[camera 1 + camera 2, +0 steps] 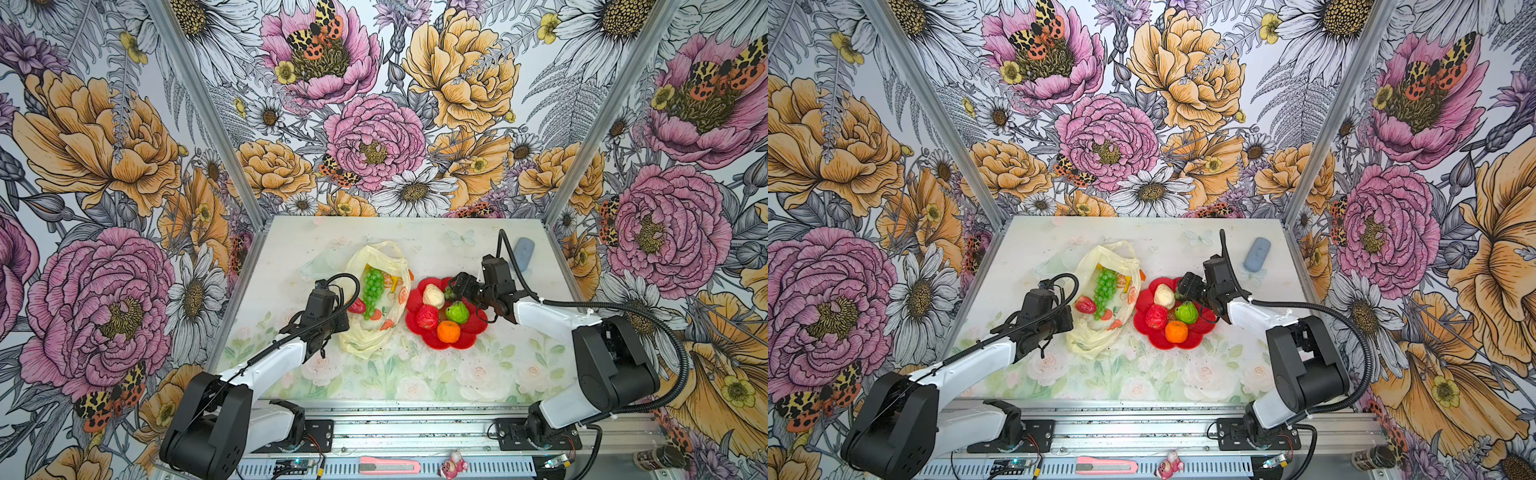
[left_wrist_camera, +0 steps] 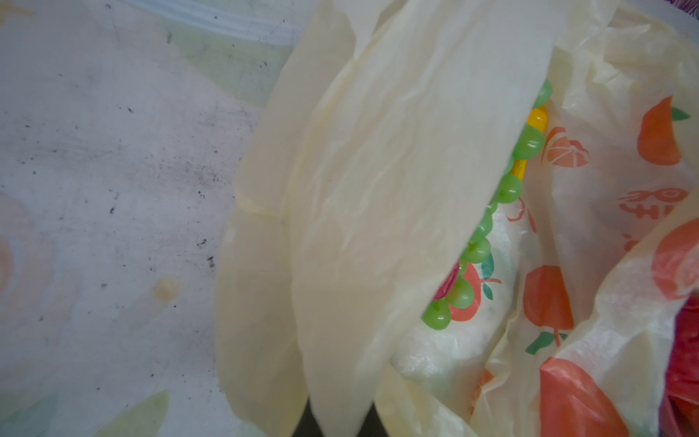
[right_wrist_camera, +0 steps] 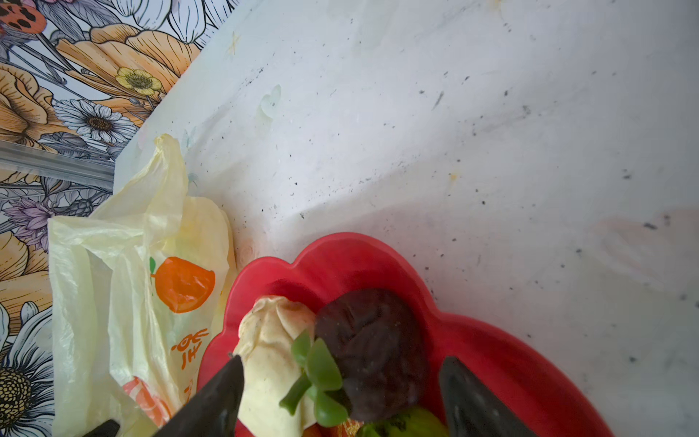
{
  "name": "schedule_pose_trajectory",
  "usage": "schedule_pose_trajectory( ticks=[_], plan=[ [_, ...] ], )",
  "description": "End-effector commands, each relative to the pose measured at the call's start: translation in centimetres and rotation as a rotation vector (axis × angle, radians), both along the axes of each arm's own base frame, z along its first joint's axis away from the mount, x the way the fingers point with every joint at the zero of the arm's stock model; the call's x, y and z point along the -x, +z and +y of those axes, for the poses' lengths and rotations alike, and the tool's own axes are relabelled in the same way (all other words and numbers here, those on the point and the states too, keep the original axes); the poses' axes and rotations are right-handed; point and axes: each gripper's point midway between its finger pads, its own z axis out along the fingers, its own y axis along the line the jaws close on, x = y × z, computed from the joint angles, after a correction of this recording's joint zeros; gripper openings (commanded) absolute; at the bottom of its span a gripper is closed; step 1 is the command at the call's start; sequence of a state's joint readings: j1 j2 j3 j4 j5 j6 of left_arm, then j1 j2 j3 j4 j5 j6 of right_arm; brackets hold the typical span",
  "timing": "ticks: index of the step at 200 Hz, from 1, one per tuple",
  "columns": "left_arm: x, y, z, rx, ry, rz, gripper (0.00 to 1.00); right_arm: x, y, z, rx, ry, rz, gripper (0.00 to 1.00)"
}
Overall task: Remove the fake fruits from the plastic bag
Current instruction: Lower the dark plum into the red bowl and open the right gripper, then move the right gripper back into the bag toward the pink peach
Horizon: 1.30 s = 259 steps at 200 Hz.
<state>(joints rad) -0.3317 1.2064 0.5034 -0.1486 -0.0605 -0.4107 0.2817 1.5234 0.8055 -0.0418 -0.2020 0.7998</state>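
Left claw first: it is clamped on a fold of the plastic bag. The left wrist view shows the cream film running down between my dark tips, a grip both top views hide under my wrist. That view also looks into the bag's lifted mouth, where I see the grape bunch edge-on and a sliver of yellow banana behind it.

From above I get the layout instead. The bag lies on the desk, just left of the red plate. The grapes show full length inside it, and a red fruit sits at its left edge beside my wrist.

Over to my right claw, which is spread wide above the plate. The right wrist view shows a dark fruit with green leaves lying between the fingers, neither one touching it. My claw's black housing all but covers that fruit in both top views.

The top views show the rest of the plate: cream piece, red piece, green round fruit and orange.
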Motion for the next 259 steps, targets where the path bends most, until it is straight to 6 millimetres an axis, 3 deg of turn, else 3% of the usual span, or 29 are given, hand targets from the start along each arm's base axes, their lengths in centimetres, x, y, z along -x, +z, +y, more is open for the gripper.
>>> schedule_pose_trajectory(
  ticks=[1,35,53,83,104,131,159,177,182,226,259],
  plan=[
    [-0.7,1.5,0.0,-0.013,-0.004,-0.060,0.00,0.3,1.6,-0.8,0.017,-0.025,-0.041,0.80],
    [-0.7,1.6,-0.1,-0.011,-0.003,-0.065,0.00,1.5,5.9,1.3,0.017,0.022,-0.129,0.76],
    [-0.8,1.6,-0.1,-0.013,-0.003,-0.066,0.00,2.1,7.5,3.4,0.039,0.069,-0.166,0.75],
    [-0.7,1.8,-0.1,-0.019,-0.001,-0.071,0.00,2.5,7.8,8.1,0.074,0.174,-0.190,0.73],
    [-0.5,2.1,0.2,-0.025,0.012,-0.083,0.00,2.6,7.9,13.2,0.099,0.327,-0.214,0.70],
    [-0.3,2.7,1.2,-0.030,0.050,-0.108,0.00,2.8,6.7,18.9,0.130,0.508,-0.202,0.67],
    [-0.3,2.7,1.9,-0.014,0.082,-0.109,0.00,3.1,5.0,23.3,0.137,0.629,-0.196,0.65],
    [-0.4,2.5,1.9,-0.011,0.080,-0.101,0.00,2.9,4.2,25.0,0.145,0.667,-0.197,0.64],
    [-0.4,2.4,1.9,-0.011,0.081,-0.098,0.00,3.8,3.9,26.2,0.149,0.699,-0.200,0.63],
    [-0.7,1.6,1.8,-0.011,0.077,-0.066,0.00,3.3,1.7,29.8,0.193,0.772,-0.226,0.59],
    [-1.3,-0.1,1.6,-0.022,0.070,0.024,0.00,2.0,0.1,31.3,0.225,0.794,-0.238,0.57]
  ],
)
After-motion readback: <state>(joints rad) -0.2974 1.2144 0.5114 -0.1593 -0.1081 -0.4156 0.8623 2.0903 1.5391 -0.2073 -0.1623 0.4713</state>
